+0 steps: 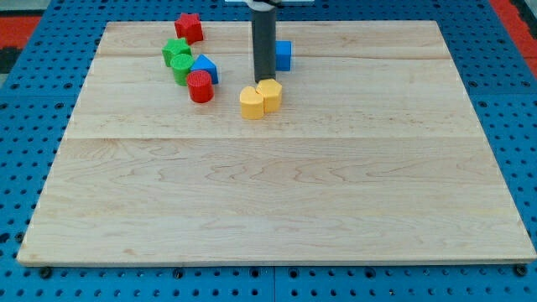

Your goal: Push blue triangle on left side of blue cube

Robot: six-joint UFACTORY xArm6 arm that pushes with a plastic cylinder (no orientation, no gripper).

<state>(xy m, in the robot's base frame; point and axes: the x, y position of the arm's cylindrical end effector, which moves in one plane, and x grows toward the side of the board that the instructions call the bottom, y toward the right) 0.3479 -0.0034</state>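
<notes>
On the wooden board (pixel 277 201), our tip (pixel 263 81), a bare rod with nothing to grip, stood just behind two yellow blocks (pixel 260 99). Left of it the blue triangle (pixel 205 67) sat among red and green blocks, the blue cube (pixel 284 55) beyond.

Straight dark grey rod, my tip (pixel 263 80) blunt.

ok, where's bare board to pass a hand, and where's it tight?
Bare: everything below the yellow blocks to the board's bottom edge, plus the right side past the blue cube. Tight: top left, where red star, green blocks, blue triangle, red cylinder cluster; my tip touches the yellow pair.
</notes>
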